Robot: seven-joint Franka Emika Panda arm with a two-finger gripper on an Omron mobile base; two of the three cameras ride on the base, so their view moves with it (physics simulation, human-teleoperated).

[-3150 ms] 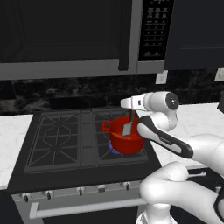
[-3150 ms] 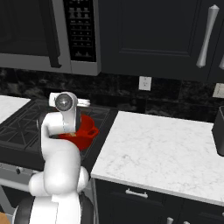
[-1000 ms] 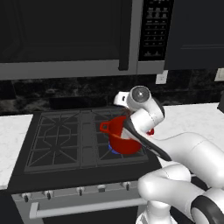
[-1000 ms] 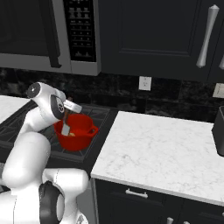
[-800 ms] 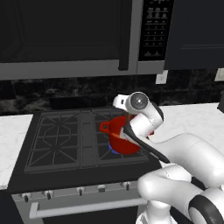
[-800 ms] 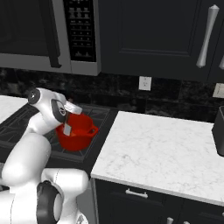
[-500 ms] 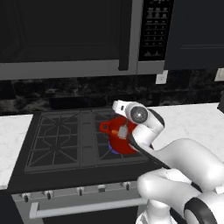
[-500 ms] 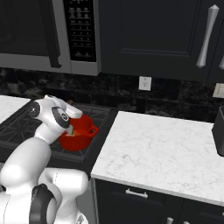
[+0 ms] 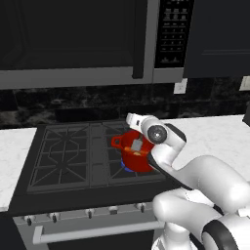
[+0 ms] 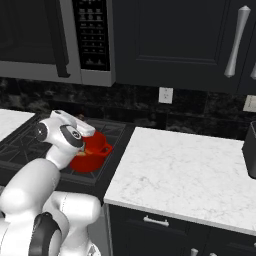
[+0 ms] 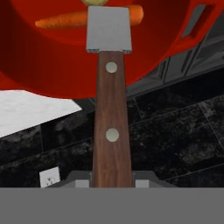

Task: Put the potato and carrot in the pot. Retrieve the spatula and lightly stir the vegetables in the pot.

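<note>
Black gas stovetop (image 9: 68, 161) carries the red pot (image 9: 134, 158) beneath a microwave (image 9: 88, 41). Gripper (image 11: 112, 180) clamps the spatula (image 11: 111, 109) handle; its long axis runs straight out from the fingers, blade inside the pot, overlapping the carrot (image 11: 65, 19) lying crosswise and the potato (image 11: 97, 2).

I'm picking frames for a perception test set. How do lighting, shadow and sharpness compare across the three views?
Hand view: even light, crisp edges on the spatula and carrot, no glare on the blade. Left base view: the pot is bright against a dark stove and is partly hidden by the arm. Right base view: the marble counter is evenly lit, without hard shadows.
</note>
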